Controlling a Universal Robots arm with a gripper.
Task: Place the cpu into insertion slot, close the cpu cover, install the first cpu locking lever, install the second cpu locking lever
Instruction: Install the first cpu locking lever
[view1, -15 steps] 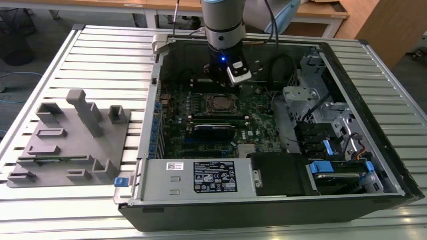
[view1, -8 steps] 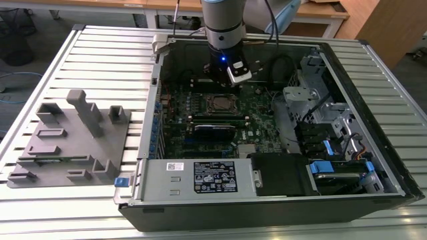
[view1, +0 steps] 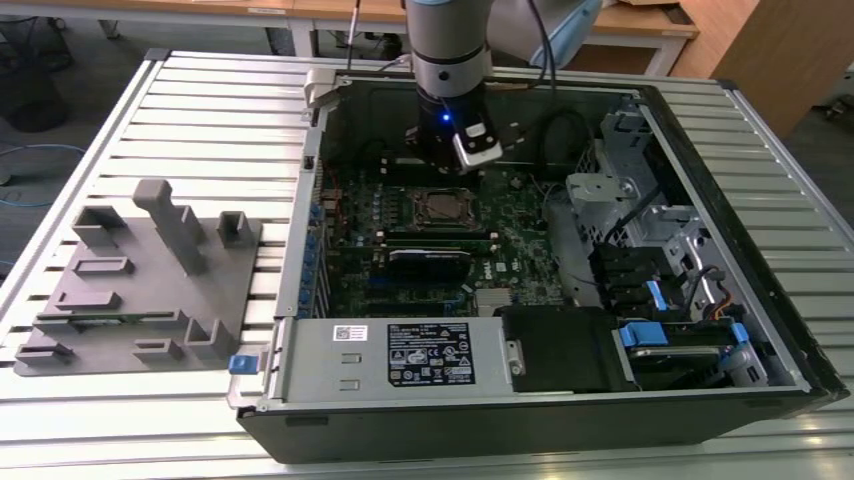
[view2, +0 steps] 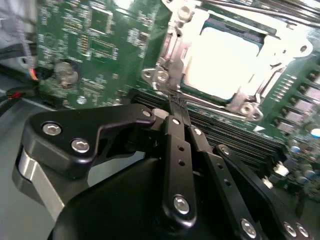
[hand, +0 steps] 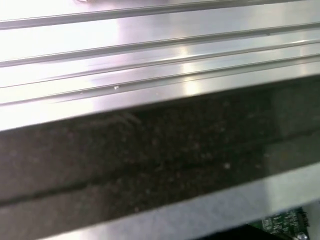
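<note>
In the second wrist view the cpu (view2: 222, 60) lies flat in the insertion slot (view1: 441, 207), its pale silvery top showing through the cutout of the cpu cover (view2: 240, 100). The cover's silver frame lies down around the chip. My gripper (view2: 175, 102) is shut, its black fingers (view2: 176, 150) pressed together with nothing visible between them. The tips sit at the slot's edge, beside a corner screw (view2: 161, 76). From the exterior view the gripper (view1: 441, 165) hangs inside the open computer case, just behind the slot.
Long black memory slots (view2: 235, 132) run beside the fingertips. The case walls (hand: 150, 160) enclose the green board (view1: 400, 240). A power supply (view1: 400, 355) and drive cage (view1: 667, 260) fill the near side. A grey fixture (view1: 134, 280) stands on the slatted table (view1: 200, 110).
</note>
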